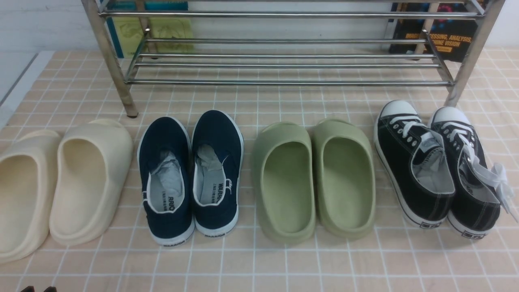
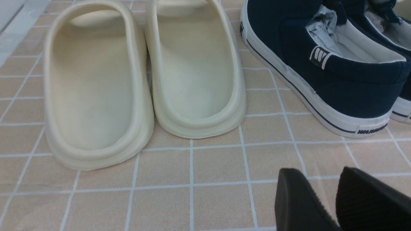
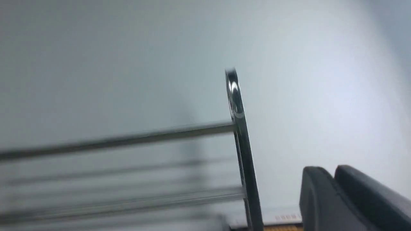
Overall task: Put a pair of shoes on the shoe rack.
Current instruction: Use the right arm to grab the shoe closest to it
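Right gripper (image 3: pixel 334 171) tips together, left gripper (image 2: pixel 321 175) tips slightly apart, I count 2 black sneakers (image 1: pixel 405 170), 2 navy slip-ons (image 1: pixel 217 138), 4 slides (image 1: pixel 284 182), 1 shoe rack (image 1: pixel 284 82).

Floor (image 1: pixel 259 103) open before shoe rack (image 1: pixel 284 82) — black sneakers (image 1: pixel 405 178) touching, green slippers (image 1: pixel 284 182) adjacent.

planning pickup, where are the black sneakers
Front view, far right: black canvas lace-up sneakers beside green foam slides, near the right leg of the silver metal rack.
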